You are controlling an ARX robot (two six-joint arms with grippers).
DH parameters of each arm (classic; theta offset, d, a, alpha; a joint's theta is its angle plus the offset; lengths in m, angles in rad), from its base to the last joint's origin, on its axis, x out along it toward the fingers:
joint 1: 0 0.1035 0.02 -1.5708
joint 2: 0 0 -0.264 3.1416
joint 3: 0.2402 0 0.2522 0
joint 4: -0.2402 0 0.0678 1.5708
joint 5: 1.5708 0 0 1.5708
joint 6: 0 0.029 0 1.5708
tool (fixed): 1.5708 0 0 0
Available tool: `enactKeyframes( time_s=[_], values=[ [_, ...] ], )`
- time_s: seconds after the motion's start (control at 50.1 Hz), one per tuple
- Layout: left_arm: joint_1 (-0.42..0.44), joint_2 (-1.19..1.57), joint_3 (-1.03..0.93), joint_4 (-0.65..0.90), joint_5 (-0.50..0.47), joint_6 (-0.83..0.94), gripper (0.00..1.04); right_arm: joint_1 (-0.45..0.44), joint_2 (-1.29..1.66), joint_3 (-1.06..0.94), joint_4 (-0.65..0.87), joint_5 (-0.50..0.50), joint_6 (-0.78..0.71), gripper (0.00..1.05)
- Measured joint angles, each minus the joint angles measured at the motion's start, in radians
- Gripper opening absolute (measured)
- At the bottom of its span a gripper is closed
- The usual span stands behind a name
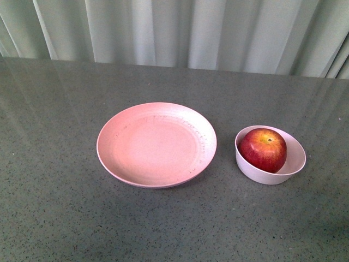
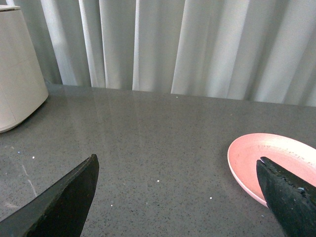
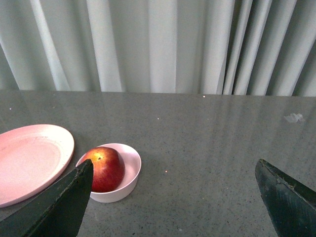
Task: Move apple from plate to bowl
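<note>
The deep-red apple point(image 1: 263, 149) sits inside the small pale bowl point(image 1: 292, 165) at the right of the table. The wide salmon-pink plate point(image 1: 156, 143) lies bare to its left. Neither arm shows in the front view. In the right wrist view the apple point(image 3: 105, 169) rests in the bowl point(image 3: 129, 170) beside the plate point(image 3: 30, 160); my right gripper point(image 3: 174, 170) is open, well back from the bowl, with nothing between its fingers. My left gripper point(image 2: 177, 165) is open over bare table, one finger overlapping the plate's rim point(image 2: 242, 165).
Grey speckled tabletop point(image 1: 54, 207) runs to a pale curtain point(image 1: 174, 27) at the back. A beige rounded container point(image 2: 17, 79) stands at the table's far corner in the left wrist view.
</note>
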Motion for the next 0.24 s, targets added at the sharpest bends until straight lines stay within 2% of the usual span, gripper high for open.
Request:
enactKeyframes(
  time_s=[0.239],
  values=[
    [0.000, 0.000, 0.000, 0.000, 0.000, 0.000, 0.96, 0.000, 0.000, 0.000, 0.000, 0.000, 0.000, 0.96]
  ],
)
